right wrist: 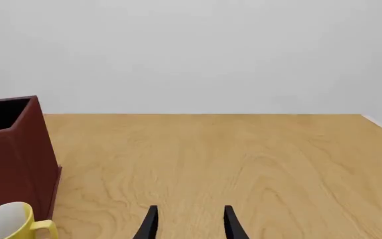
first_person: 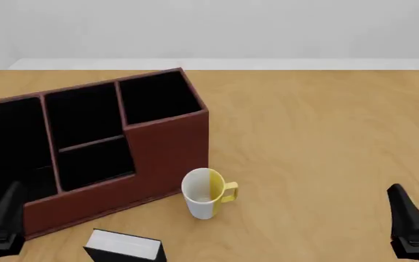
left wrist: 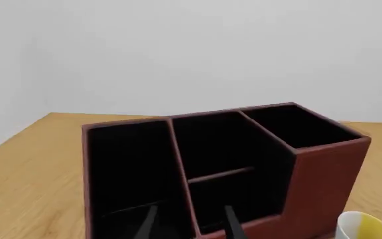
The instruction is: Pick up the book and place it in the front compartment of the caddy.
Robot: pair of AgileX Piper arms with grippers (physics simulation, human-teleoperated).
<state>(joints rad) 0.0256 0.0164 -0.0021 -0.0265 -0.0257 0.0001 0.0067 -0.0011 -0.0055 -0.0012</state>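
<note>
caddy (first_person: 167, 143) cells bare | book (first_person: 124, 246) on table | both claws spread, unladen

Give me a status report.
Both end effectors open, empty. Book on table, near edge, outside caddy. Mug stands beside caddy, right of book.

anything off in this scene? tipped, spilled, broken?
Nothing stands out. The caddy sits skewed to the table edge but upright and intact, the mug stands upright beside it, and the book lies flat by the near edge. Both grippers hold nothing.
</note>
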